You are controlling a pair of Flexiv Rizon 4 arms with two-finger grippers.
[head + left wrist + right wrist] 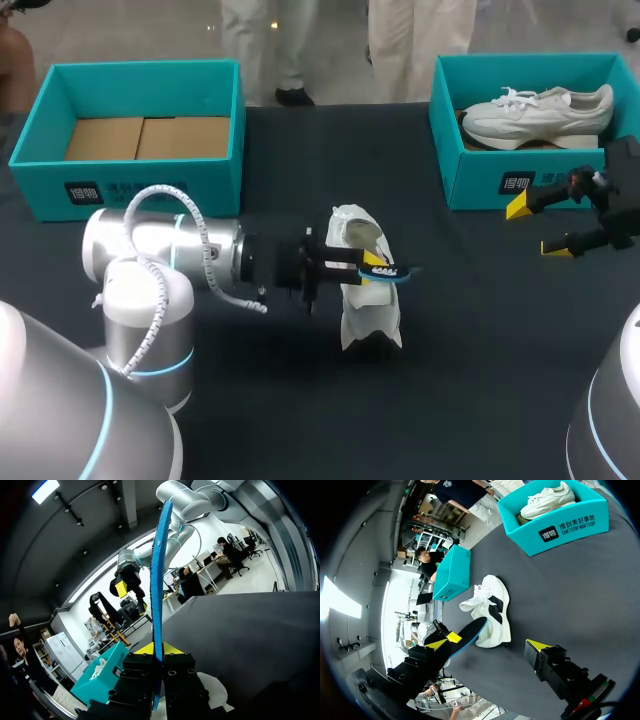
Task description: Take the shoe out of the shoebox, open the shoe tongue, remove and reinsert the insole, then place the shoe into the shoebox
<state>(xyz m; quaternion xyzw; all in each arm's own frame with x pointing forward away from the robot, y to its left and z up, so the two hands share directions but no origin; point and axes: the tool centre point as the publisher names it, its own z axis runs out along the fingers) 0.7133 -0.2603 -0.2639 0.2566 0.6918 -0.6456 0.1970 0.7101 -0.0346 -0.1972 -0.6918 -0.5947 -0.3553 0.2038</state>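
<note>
**A:** Left end effector (156,649) status?

**B:** Clenched on the insole (159,570). My yellow tips pinch it from both sides near one end, and the rest sticks out ahead of the fingers. It's a thin, flat, elongated blade with a blue edge, dark on the face seen from above.

**A:** Where's the shoe?

**B:** The shoe (368,305) is out of the box, on the table (480,380) right under my left fingers, about mid-table. It has a white, soft-looking upper, loose laces and a dark panel on one side. Its opening faces up and gapes toward the insole. I can't tell whether the insole tip touches it.

**A:** Right side?

**B:** Right end effector (537,228) is released, with its fingers spread and nothing between them. It hangs just in front of the right shoebox (470,180), well apart from the shoe.

**A:** Boxes?

**B:** Both are teal card, rectangular and open-topped, at the far edge of the table. The left shoebox (215,175) shows a bare brown cardboard floor. The right one holds a second shoe (535,115), white with a chunky sole, lying lengthwise. The table surface is dark and matte.
</note>
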